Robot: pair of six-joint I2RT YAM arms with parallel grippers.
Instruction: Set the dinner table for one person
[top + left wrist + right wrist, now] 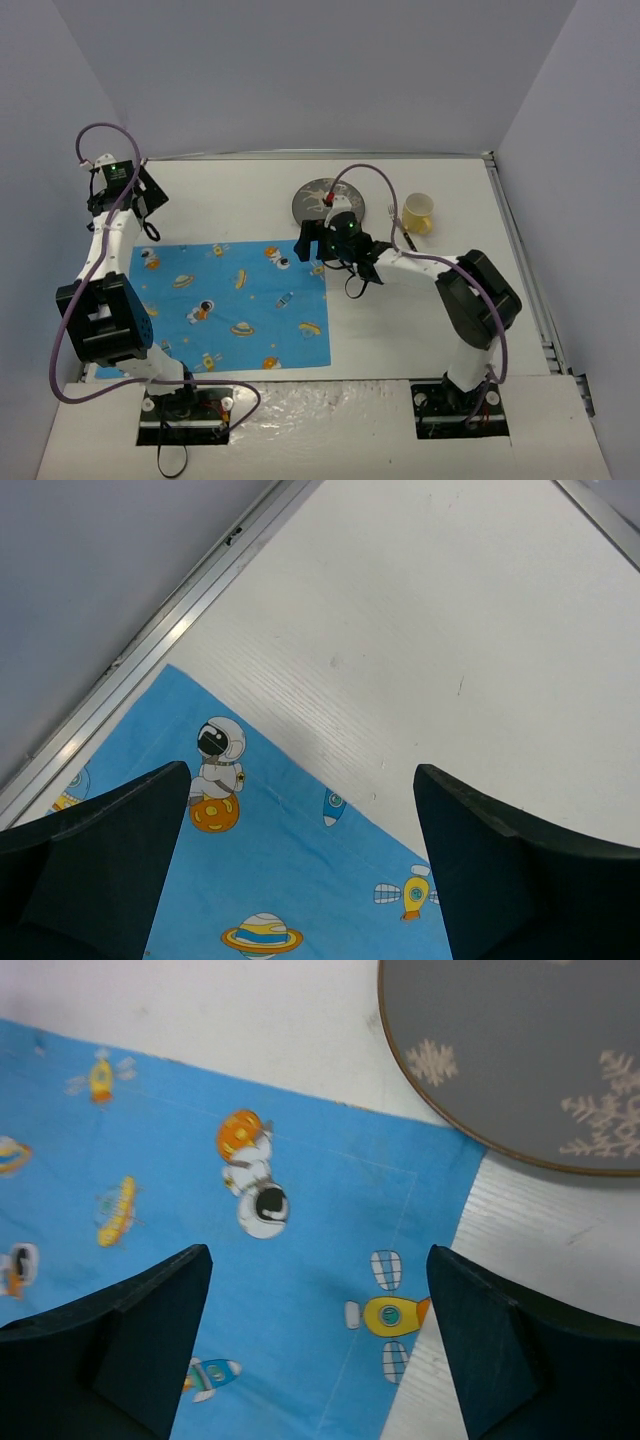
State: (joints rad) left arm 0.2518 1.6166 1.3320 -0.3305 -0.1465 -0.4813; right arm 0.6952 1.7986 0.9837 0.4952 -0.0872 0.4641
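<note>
The dinner table (240, 190) is a large white top with a thin metal rim (150, 645). A blue cartoon-print placemat (230, 305) lies flat on its left half. My left gripper (148, 200) hangs open above the mat's far left corner (290, 880), with nothing between its fingers (120, 860). My right gripper (305, 240) is open and empty over the mat's far right corner (180, 1160). A dark grey plate with white snowflakes (312, 200) sits on the table just beyond that corner, at the upper right of the right wrist view (530, 1050).
A translucent yellow cup (418, 212) stands right of the plate, with a fork (393, 212) lying between them. Grey walls close in the table on the left, back and right. Bare white tabletop (450, 630) lies beyond the mat.
</note>
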